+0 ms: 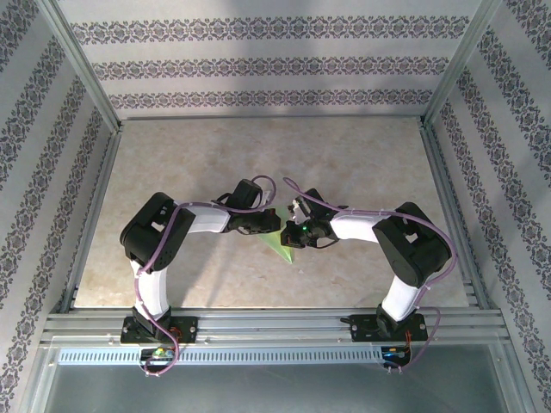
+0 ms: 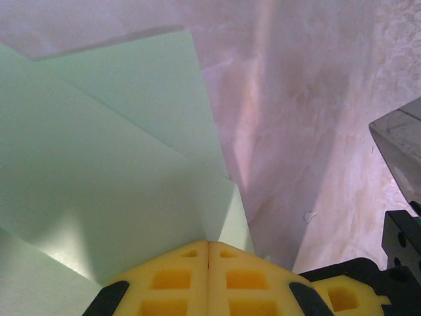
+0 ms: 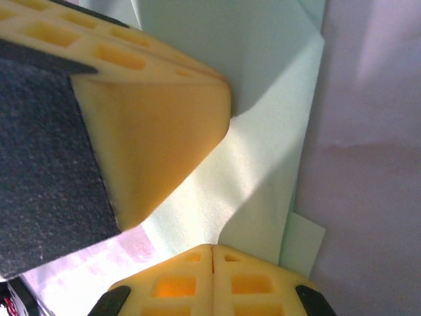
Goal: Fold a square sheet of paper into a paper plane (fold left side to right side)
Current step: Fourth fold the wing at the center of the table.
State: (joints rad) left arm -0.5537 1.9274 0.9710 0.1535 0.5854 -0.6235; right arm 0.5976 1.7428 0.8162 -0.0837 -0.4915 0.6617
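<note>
Left hand (image 2: 208, 253), right hand (image 3: 212, 255) both closed, tips down, pinching folded sheet (image 1: 280, 246), its point at 6 o'clock. Suggest one hand anchors, other slides along crease

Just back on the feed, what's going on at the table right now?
Both arms meet mid-table over the pale green sheet of paper, which shows diagonal folds and a pointed end. The left gripper and the right gripper are both shut, with their tips down at the folded layers, apparently pinching them between their fingers. The paper looks part-folded, not yet a finished plane.
</note>
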